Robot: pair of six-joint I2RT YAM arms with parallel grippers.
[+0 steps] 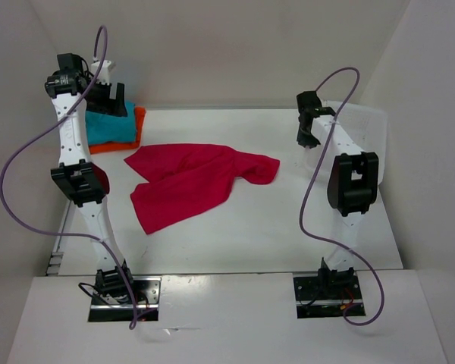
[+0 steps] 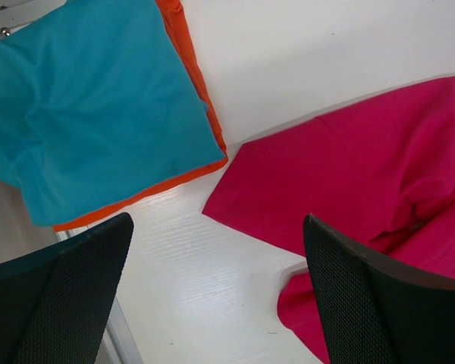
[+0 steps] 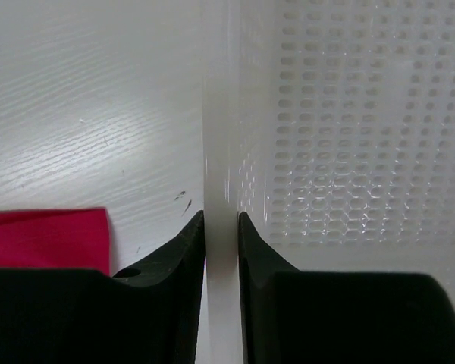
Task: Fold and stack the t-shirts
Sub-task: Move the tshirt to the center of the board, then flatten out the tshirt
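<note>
My right gripper [image 3: 221,221] pinches the wall of the white mesh basket [image 3: 349,136]; my left gripper [image 2: 218,227] gapes empty; teal shirt [image 1: 106,129] tops orange shirt [image 1: 139,120], upper left; pink-red shirt [image 1: 186,182] sprawls centre, unfolded; I judge it needs folding next.

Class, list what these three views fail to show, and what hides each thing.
Orange t-shirt: top and left wrist views, only an edge shows under the teal t-shirt.
Basket: top view, right arm blocks part; right wrist view, frame cuts it.
Pink-red t-shirt: left wrist view, right edge cuts it off.
</note>
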